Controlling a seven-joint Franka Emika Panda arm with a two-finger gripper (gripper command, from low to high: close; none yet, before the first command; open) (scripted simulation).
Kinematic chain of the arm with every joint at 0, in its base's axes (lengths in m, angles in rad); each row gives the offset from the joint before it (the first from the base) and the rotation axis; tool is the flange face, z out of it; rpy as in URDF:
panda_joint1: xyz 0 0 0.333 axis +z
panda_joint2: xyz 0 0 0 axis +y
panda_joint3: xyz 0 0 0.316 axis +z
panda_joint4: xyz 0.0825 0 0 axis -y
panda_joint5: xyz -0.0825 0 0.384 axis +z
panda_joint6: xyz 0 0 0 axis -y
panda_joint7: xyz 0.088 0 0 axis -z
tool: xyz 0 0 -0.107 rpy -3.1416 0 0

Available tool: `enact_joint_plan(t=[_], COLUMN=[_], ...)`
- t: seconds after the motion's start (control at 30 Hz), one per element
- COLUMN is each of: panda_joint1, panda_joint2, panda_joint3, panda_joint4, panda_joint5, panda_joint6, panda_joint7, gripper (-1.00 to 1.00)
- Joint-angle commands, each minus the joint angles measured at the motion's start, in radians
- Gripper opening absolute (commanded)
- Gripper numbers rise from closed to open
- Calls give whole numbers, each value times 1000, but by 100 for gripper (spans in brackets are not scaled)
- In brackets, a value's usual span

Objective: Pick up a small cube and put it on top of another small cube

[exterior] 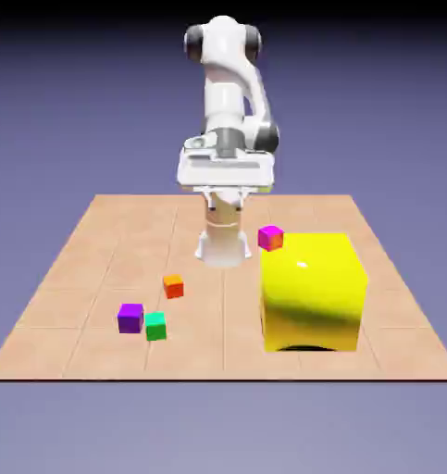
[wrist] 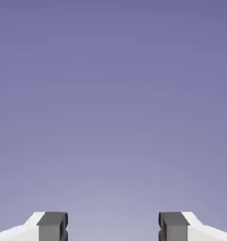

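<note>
The arm (exterior: 229, 111) stands tall at the far edge of the desk (exterior: 97, 241), folded up on itself, its hand well above the tiled surface and nowhere near any cube. In the hand view the tool (wrist: 113, 228) shows its two grey fingertips (wrist: 52, 226) set wide apart at the bottom edge, nothing between them, only plain blue-violet backdrop filling the rest of that view. So the tool is spread wide and carrying nothing.

Down on the desk, the small cube (exterior: 173, 286), plain orange-red, sits alone toward the exterior view's left of centre, flat on the surface, in front of the robot's base (exterior: 220, 245). Nearer the front edge and further toward the exterior view's left, a purple cube (exterior: 130, 318) and a green cube (exterior: 155, 326) sit just beside each other, close enough that I cannot tell if they touch. Both lie near the orange-red cube but clearly apart from it.

Over on the exterior view's right, a huge yellow block (exterior: 313, 292) dominates, dwarfing everything else. At its far upper left corner sits a cube with a magenta top (exterior: 270, 237) and an orange side; it rests on top of the block.

No small cube is stacked on another yet.
</note>
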Motion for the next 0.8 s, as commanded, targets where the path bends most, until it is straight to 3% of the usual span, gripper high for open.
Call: enact_joint_plan(t=[0.0,0.4,0.77], panda_joint1=[2,24,-301], panda_joint2=[36,465,678], panda_joint3=[-32,-412,-172], panda_joint4=[-5,-67,-58], panda_joint5=[-36,-469,-640], panda_joint6=[-44,-565,-400], panda_joint7=[-17,-214,-105], gripper=[0,0,0])
